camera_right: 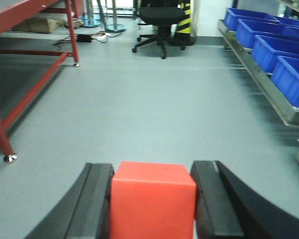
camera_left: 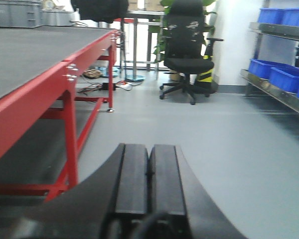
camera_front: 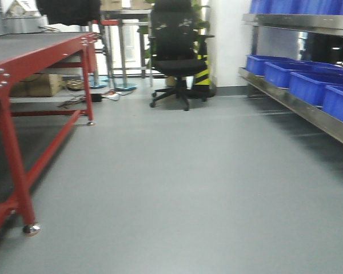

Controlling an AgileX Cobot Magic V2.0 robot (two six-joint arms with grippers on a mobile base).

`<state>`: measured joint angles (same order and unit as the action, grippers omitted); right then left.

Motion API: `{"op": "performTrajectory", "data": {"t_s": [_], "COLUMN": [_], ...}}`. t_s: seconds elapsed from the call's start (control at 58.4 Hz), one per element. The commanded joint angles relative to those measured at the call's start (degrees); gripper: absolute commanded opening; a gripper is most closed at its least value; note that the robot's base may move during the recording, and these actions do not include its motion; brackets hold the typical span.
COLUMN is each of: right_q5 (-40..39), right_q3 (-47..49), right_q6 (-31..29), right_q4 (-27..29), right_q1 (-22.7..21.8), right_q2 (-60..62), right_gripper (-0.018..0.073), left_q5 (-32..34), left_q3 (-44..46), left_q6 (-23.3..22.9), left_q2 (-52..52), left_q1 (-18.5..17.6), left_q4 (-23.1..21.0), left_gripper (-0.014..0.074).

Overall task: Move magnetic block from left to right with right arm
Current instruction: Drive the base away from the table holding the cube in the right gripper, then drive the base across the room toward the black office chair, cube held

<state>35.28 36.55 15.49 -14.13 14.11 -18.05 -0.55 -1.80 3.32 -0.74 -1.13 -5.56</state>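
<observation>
The magnetic block (camera_right: 153, 199) sits between the two black fingers (camera_right: 97, 199) of the right gripper (camera_right: 153, 174). The gripper pinches it from its left and right sides. The block touches both fingers and fills the gap. It is a cube, so no side looks longer than another. The right arm has it. The left gripper (camera_left: 149, 154) is not near it, and its two fingers are pressed together on nothing. So I think the next move is a carry to the right. What is under the block I cannot tell, because the picture's edge cuts it off.

Only the right wrist view shows the block, with grey floor (camera_right: 154, 99) beyond it. The left wrist view shows the red table (camera_left: 20, 59) on the left and a black chair (camera_left: 188, 45) far off. The front view shows no gripper, just blue bins (camera_front: 308, 85) on the right.
</observation>
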Motion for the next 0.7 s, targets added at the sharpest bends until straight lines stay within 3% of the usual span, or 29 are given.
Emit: {"op": "performTrajectory", "data": {"t_s": [0.0, 0.686], "right_q5": [-4.83, -4.82], "right_q3": [1.50, 1.50], "right_q6": [-0.43, -0.43], "right_q4": [-0.79, -0.79], "right_q1": [-0.16, -0.16], "right_q2": [-0.57, -0.58], "right_gripper": [0.0134, 0.0134], "left_q5": [5.07, 5.07], "left_q3": [-0.62, -0.62], "left_q6": [-0.34, -0.34], "left_q2": [-0.76, -0.65], "left_q1": [-0.24, -0.24], "left_q4": [-0.27, -0.27], "left_gripper": [-0.0126, -0.0126]}}
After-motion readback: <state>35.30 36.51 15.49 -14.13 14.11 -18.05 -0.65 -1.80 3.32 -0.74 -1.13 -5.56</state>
